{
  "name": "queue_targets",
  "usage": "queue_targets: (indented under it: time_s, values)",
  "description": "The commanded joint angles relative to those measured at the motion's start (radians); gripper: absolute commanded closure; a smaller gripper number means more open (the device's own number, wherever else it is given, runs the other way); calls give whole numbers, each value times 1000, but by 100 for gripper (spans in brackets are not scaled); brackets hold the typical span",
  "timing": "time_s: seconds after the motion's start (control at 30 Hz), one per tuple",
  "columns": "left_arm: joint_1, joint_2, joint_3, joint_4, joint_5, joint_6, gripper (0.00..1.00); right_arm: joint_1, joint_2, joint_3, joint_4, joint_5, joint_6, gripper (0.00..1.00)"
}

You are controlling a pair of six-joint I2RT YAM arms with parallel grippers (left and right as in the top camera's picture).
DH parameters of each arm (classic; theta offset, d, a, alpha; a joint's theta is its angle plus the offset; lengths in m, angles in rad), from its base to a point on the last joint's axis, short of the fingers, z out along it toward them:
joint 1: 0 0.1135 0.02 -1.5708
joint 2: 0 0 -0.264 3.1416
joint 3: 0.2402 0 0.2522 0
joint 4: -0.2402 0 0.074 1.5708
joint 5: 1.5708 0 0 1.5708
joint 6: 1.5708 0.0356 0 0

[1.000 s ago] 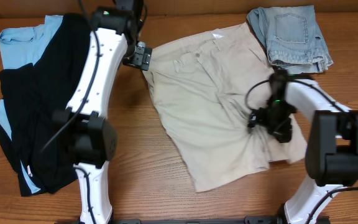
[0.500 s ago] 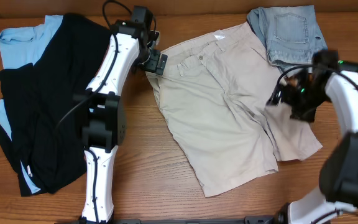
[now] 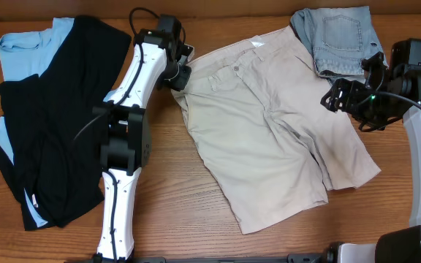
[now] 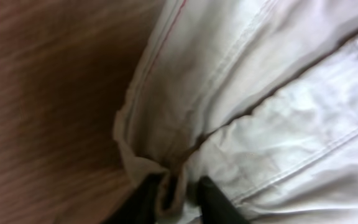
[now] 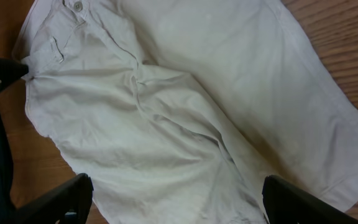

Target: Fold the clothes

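On wood-grain table (image 3: 196, 226) | creased beige cotton shorts (image 3: 269, 139) | left jaws pinch waistband (image 3: 218, 60)

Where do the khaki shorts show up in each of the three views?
Overhead: khaki shorts spread flat in the middle of the frame.
Left wrist: they fill the right side, cloth pinched at the bottom edge.
Right wrist: they fill most of the frame.
Shared landmark: the waistband corner clamped in the left pincer, bottom centre in the left wrist view, left edge in the right wrist view.
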Motion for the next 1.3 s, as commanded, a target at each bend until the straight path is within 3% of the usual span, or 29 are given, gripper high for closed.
queue_targets:
  time_s: [0.0,0.07,0.23,0.5,0.9,1.17,1.23,1.27]
  values:
    - [1,56,-3,-62,-162,-94,89,0,-14,14,0,-6,-7,9]
    - [13,72,-3,-111,-214,-169,96,0,-14,14,0,-6,-7,9]
    - [61,111,-5,-280,-223,-281,96,2,-14,14,2,-6,-8,9]
    - [155,130,-129,-449,-223,-323,96,40,5,-10,40,-6,-2,10]
    - [316,130,-412,-373,-225,-322,96,139,32,-72,116,-2,21,10]
    - [315,66,-380,-385,-184,-276,96,140,32,-72,131,-2,23,10]
    - [307,18,-365,-392,-182,-276,83,140,32,-72,128,-2,23,10]
    - [305,-8,-356,-399,-182,-274,71,140,32,-72,128,-2,23,10]
